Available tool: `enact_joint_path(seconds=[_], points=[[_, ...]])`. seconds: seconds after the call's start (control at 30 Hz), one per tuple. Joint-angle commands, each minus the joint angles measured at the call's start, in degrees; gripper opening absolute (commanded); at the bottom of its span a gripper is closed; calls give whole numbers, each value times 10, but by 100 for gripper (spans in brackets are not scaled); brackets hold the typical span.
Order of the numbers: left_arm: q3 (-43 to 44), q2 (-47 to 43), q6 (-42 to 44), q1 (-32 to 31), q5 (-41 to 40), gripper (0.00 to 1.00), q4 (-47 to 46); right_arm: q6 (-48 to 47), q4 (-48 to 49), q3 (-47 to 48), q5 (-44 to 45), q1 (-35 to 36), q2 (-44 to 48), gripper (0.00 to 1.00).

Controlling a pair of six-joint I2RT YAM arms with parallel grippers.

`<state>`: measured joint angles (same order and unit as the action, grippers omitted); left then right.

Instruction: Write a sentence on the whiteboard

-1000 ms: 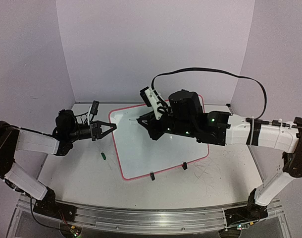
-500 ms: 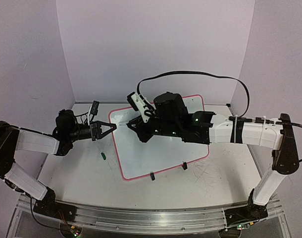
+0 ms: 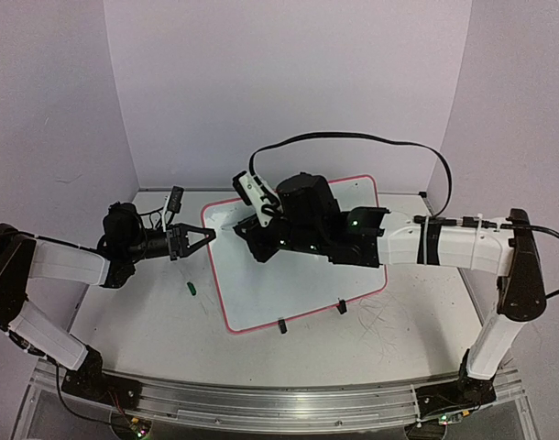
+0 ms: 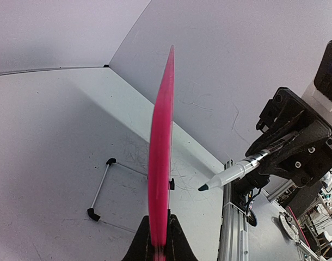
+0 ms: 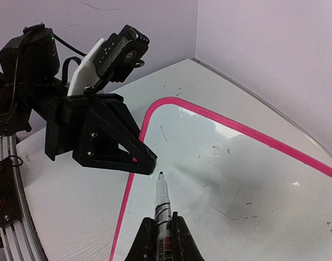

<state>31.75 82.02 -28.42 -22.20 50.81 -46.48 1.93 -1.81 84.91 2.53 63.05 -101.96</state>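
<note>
whiteboard: we see it held up over the table
left gripper: clamped on the whiteboard's left rim
right gripper: pinching a marker — tip over the whiteboard, just inside its left rim, beside that clamp

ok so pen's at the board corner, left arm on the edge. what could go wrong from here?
1. The marker tip sits right beside the left gripper's finger at the whiteboard's corner; a stroke that way could strike it.
2. The left gripper pinches the whiteboard at one edge only, so pen pressure may slide or pivot it.
3. The marker sticks well out of the right gripper; pressing could tilt it in the grasp.
</note>
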Motion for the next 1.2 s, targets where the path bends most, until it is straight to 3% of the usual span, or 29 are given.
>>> enact_joint_path(seconds=[0.0, 1.17], points=[[11, -2, 42, -5, 2, 0, 12, 0, 28, 35, 17, 3, -15, 0], [12, -6, 47, -5, 4, 0, 21, 10, 41, 47, 60, 3, -42, 0]])
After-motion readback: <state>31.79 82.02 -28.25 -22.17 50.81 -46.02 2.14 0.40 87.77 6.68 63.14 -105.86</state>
